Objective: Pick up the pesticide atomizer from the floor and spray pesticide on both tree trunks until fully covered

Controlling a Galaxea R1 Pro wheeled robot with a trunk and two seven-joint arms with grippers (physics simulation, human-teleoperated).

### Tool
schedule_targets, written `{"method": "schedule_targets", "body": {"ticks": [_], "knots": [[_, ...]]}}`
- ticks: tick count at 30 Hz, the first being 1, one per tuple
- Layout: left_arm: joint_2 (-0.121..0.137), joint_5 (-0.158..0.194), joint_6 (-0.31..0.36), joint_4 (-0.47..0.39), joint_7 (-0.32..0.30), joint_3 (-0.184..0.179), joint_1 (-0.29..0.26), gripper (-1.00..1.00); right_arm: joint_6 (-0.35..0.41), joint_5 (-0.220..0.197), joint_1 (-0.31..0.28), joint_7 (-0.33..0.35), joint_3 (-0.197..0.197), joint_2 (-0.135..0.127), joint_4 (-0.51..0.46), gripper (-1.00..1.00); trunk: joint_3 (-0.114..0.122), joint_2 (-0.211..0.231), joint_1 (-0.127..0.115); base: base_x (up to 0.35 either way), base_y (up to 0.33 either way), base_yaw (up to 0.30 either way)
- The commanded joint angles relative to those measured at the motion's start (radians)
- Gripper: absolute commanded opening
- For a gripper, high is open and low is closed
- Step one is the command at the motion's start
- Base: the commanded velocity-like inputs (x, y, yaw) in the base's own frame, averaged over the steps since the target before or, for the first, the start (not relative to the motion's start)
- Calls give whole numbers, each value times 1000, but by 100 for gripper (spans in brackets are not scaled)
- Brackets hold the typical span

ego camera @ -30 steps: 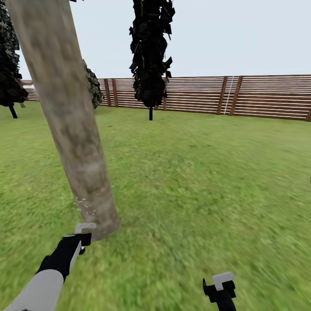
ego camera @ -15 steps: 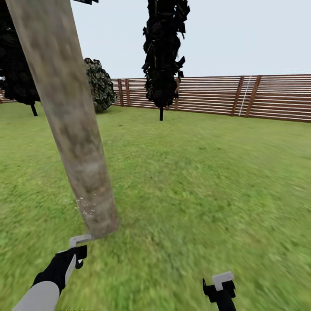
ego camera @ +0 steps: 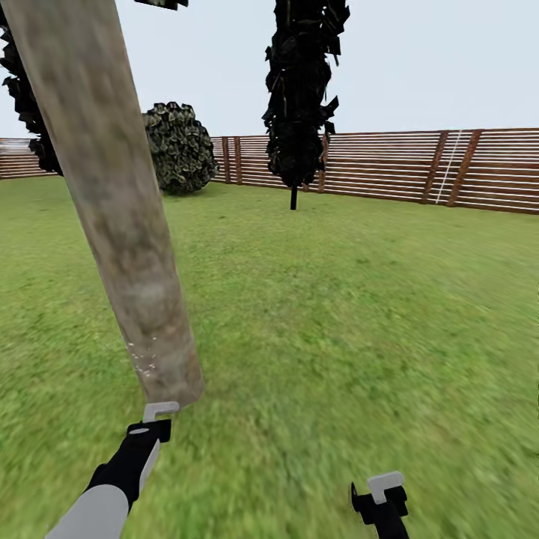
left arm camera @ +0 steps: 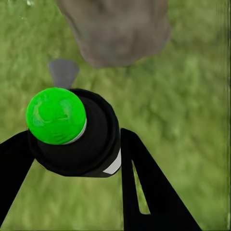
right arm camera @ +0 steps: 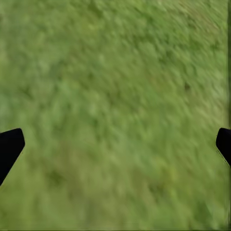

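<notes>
We see the pesticide atomizer (left arm camera: 79, 139), its cap green here, clamped between the fingers of our left tool (left arm camera: 77, 144), pointing at the foot of the tree trunk (ego camera: 120, 217) just beyond. White pesticide (ego camera: 142, 363) specks dot the bark low down. Our right tool (right arm camera: 115, 144) hangs spread wide over grass (ego camera: 337, 337).
</notes>
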Motion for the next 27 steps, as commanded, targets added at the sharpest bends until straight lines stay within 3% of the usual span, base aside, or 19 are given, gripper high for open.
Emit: {"method": "schedule_targets", "body": {"ticks": [1,10,21,27], "knots": [[-1,-7,5,-2,-1,5,-1,-100,1,6,-1,-10,8,0,1,100,-1,0,0,81,-266,0],[6,-2,7,-11,1,15,-1,-100,1,4,-1,-10,8,1,1,100,-1,0,0,9,-273,12],[6,1,8,-11,9,14,-1,-100,1,5,0,-10,8,2,1,100,-1,0,0,79,-274,254],[5,1,8,-11,9,14,-1,-100,1,5,0,-10,8,2,1,100,-1,0,0,153,-265,37]]}}
